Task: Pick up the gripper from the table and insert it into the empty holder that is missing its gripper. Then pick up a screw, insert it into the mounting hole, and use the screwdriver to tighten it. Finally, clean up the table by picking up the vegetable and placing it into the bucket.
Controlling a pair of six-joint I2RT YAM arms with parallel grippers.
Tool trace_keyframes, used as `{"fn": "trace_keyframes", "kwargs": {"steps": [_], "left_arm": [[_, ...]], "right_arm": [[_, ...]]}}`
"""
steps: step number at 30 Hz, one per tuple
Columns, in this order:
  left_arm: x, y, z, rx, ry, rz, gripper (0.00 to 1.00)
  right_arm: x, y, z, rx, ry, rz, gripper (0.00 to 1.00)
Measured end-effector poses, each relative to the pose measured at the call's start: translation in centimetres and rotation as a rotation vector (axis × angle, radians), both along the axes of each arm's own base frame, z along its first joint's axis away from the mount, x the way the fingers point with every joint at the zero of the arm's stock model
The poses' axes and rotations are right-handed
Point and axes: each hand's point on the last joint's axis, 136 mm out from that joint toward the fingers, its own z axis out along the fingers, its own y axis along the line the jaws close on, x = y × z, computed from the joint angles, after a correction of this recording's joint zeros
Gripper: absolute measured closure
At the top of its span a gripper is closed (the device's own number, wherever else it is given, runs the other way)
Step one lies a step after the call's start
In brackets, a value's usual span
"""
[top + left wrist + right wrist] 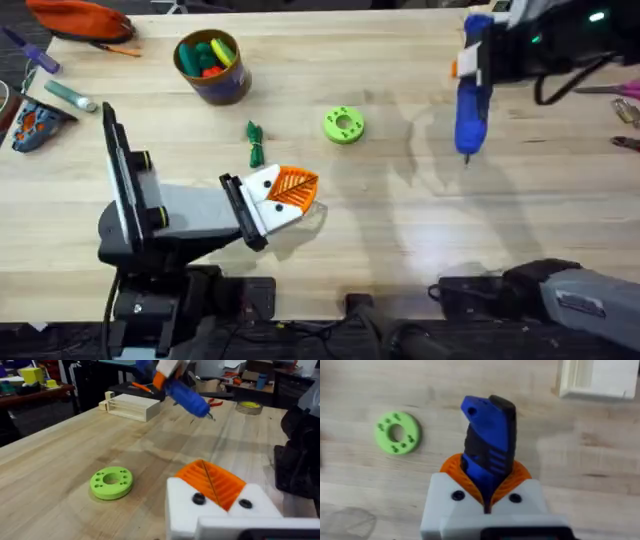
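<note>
The right gripper (487,500) has its orange pads clamped on the blue screwdriver (472,95), which hangs in the air with its thin bit pointing down at the table, well off to the far right of the lime green disc (344,125). The left gripper (290,190) rests low on the table just in front and left of that disc, its two orange fingers pressed together with nothing between them. The step in hand looks like the tightening: the bit has to be brought across to a mounting hole on the left gripper's white block (220,510), where two dark spots show. Whether either spot already has a screw in it is hard to tell from here. To do it well, keep the screwdriver upright, line the bit over the hole before coming down, and press lightly so the bit seats rather than skids off the plastic. The dark green vegetable (256,143) lies on the table just left of the disc, and the bucket (212,68) stands farther behind and to the left, with coloured toys inside.
</note>
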Motion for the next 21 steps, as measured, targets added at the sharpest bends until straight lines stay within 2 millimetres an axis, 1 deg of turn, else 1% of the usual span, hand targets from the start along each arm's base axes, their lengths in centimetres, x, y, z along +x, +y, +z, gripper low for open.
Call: {"fn": "trace_keyframes", "kwargs": {"steps": [3,7,10,12,14,18,21], "left_arm": [[0.0,0.0,0.0,0.0,0.0,0.0,0.987],[0.0,0.0,0.0,0.0,0.0,0.0,0.987],[0.0,0.0,0.0,0.0,0.0,0.0,0.987],[0.0,0.0,0.0,0.0,0.0,0.0,0.986],[0.0,0.0,0.0,0.0,0.0,0.0,0.987],[0.0,0.0,0.0,0.0,0.0,0.0,0.987],[0.0,0.0,0.0,0.0,0.0,-0.001,0.987]], "right_arm": [[-0.3,1.4,3.0,0.026,-0.105,0.043,0.979],[-0.6,3.7,5.9,0.062,-0.219,0.11,0.979],[-0.6,5.8,8.7,0.113,-0.331,0.167,0.979],[-0.9,7.6,11.2,0.179,-0.421,0.222,0.979],[-1.6,9.3,13.8,0.254,-0.505,0.288,0.979],[-3.7,12.3,18.7,0.413,-0.644,0.443,0.979],[-5.3,13.9,21.2,0.508,-0.703,0.559,0.979]]}}
